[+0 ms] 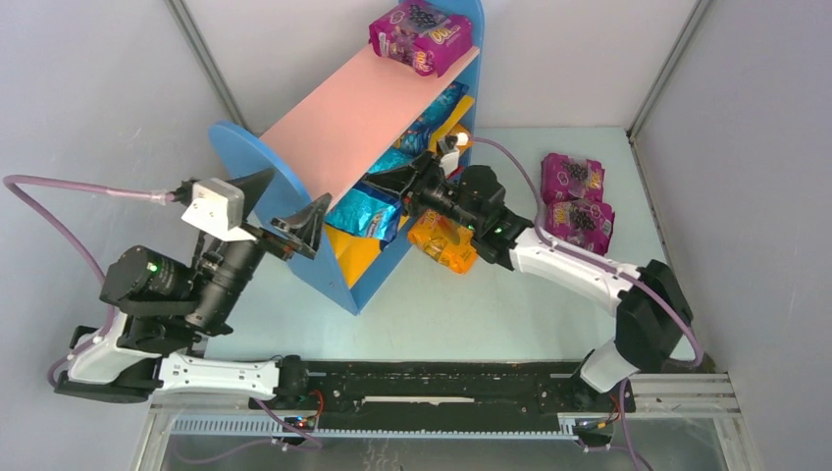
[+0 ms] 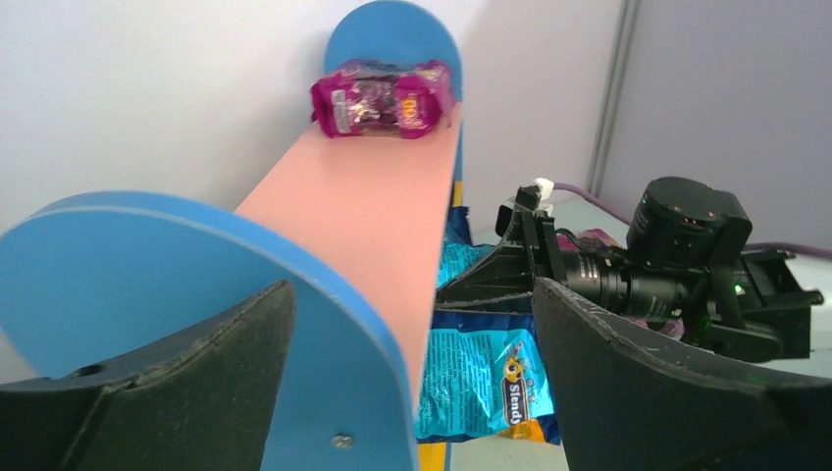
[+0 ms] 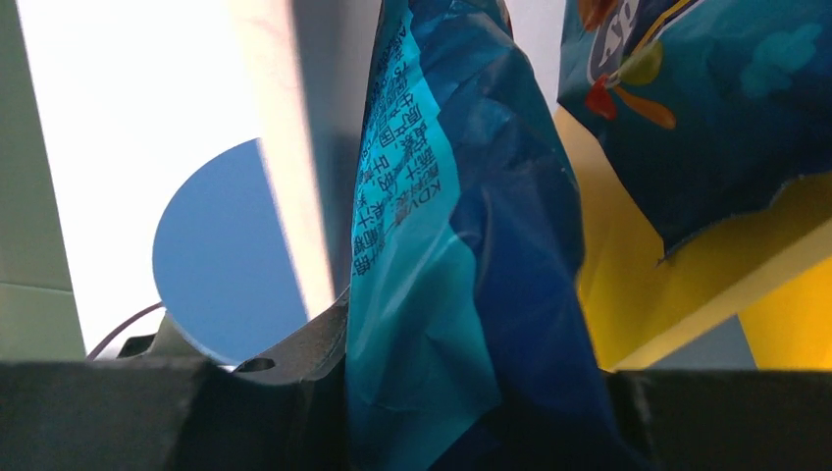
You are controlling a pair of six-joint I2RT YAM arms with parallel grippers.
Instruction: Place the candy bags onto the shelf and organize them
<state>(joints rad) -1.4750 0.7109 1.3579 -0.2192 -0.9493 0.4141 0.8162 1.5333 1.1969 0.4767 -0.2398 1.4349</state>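
The shelf (image 1: 353, 113) stands tilted across the table, with a pink top board and blue side panels. One purple candy bag (image 1: 420, 34) lies at its far end, also seen as the purple bag (image 2: 383, 98). My right gripper (image 1: 397, 188) reaches into the middle tier and is shut on a blue candy bag (image 3: 451, 294), which stands on edge between its jaws (image 3: 461, 412). A second blue bag (image 3: 706, 98) lies on the yellow board (image 3: 628, 285). My left gripper (image 2: 412, 392) is open, straddling the near blue side panel (image 2: 324, 373).
An orange candy bag (image 1: 443, 245) lies on the table under the right arm. Two purple bags (image 1: 572, 177) (image 1: 581, 224) lie at the right by the wall. Grey walls close in on both sides and at the back.
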